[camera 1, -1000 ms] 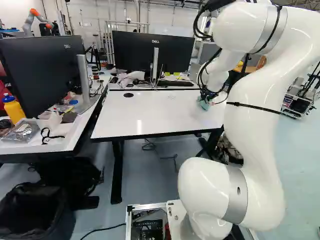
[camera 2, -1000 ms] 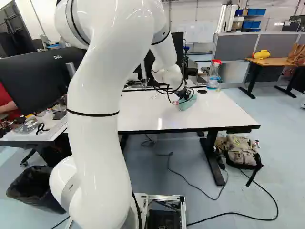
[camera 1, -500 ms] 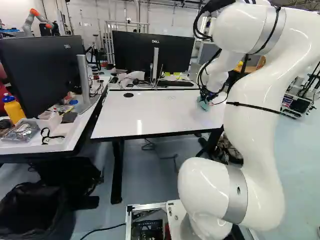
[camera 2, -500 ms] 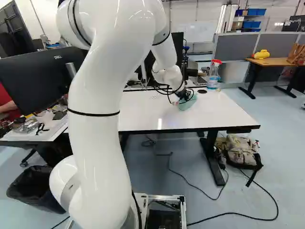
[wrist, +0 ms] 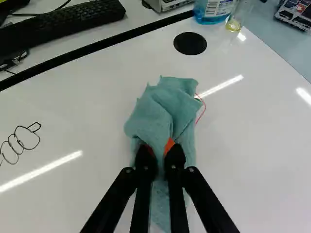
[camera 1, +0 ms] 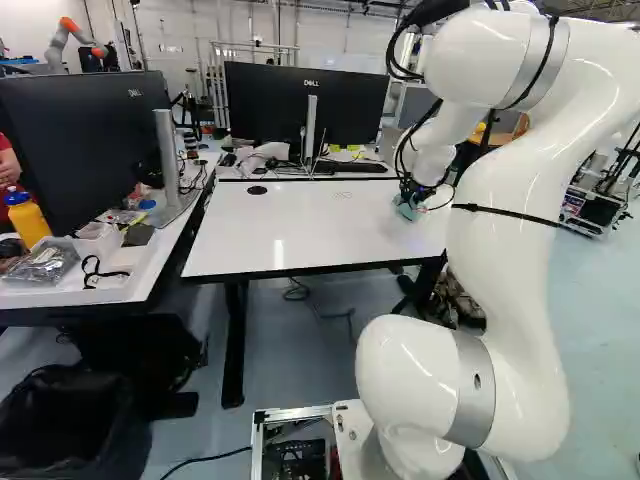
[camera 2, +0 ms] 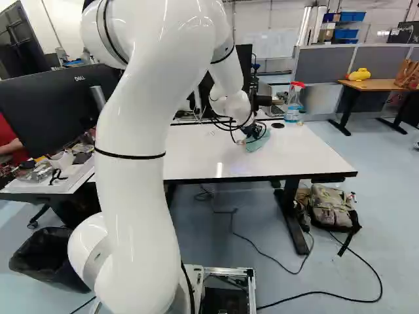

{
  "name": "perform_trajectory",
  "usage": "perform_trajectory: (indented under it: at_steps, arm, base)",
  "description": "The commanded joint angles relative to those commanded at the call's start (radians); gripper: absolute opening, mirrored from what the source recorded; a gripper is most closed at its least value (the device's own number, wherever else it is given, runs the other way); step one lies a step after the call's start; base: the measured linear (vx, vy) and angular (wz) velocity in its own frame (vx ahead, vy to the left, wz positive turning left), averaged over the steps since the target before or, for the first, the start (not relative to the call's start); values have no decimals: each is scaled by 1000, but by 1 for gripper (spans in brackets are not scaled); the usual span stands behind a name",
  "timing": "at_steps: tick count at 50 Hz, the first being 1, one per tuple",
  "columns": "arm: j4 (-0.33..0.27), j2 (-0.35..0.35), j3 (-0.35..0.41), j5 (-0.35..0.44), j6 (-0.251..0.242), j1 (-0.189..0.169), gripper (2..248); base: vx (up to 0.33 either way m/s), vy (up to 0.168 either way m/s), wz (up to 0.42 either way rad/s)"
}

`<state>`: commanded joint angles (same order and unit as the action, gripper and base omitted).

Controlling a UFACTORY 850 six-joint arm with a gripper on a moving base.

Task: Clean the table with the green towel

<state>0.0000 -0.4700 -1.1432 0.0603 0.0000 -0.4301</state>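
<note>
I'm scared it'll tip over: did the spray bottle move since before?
No, the spray bottle stands where it stood, beside the black round spot on the table in the right base view.

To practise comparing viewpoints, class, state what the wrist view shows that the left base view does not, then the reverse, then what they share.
Only the wrist view: the bottle of blue liquid at the table's far edge, and the black disc near it.

Only the left base view: two monitors, the black bin, another robot in the background, and a different black disc in the tabletop.

Both: the white table, the black keyboard and the green towel held by the gripper.
</note>
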Motion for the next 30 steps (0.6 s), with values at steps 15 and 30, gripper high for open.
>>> perform_trajectory:
  at_steps: [15,30]
  arm:
    - [0,-37,-49,0,0,-26,39]
    - [0,-92,-122,0,0,-53,39]
  base:
    - [0,0,0]
    - [0,0,0]
